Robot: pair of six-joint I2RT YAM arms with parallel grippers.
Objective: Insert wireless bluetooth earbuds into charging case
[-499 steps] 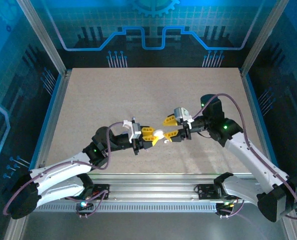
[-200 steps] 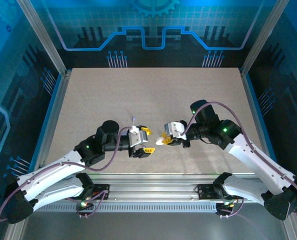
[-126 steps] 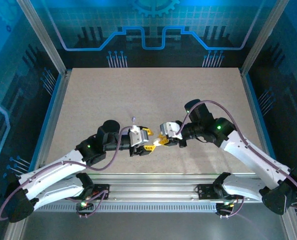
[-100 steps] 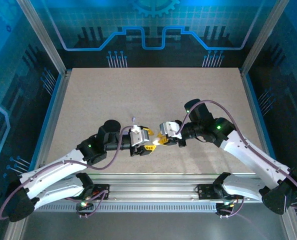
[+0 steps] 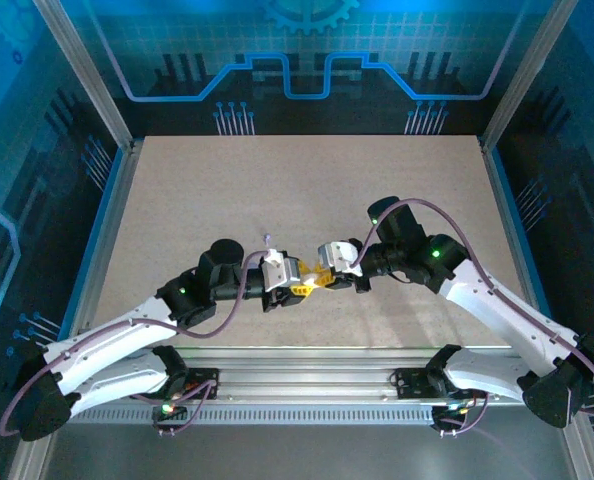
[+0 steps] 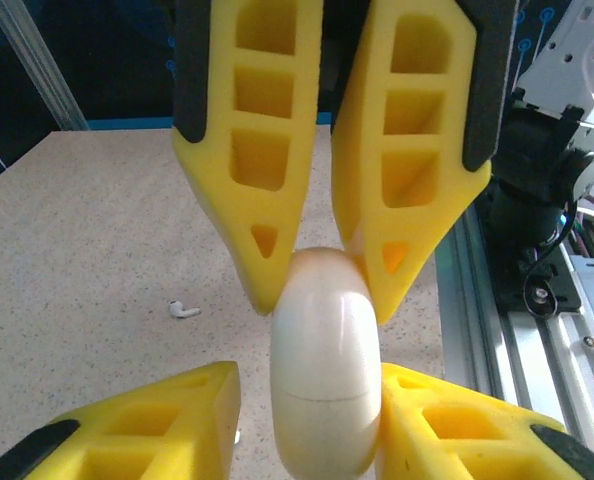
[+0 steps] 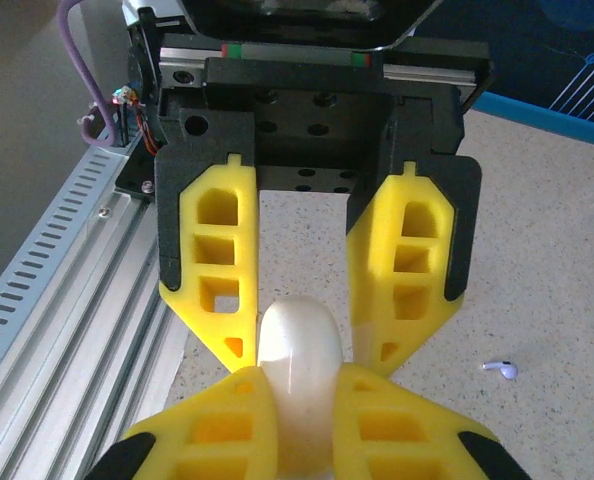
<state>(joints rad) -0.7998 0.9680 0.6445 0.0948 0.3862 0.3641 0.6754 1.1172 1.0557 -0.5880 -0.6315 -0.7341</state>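
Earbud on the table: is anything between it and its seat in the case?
Yes, the case's own lid. The case looks shut, only a seam showing. The right gripper clamps it, with the left gripper flanking it. The earbud lies loose on the table, nothing around it.

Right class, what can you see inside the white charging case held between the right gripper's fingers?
Nothing inside shows. The white charging case is shut, only its smooth shell and seam visible, pinched by the right gripper's yellow fingers. One earbud lies loose on the table.
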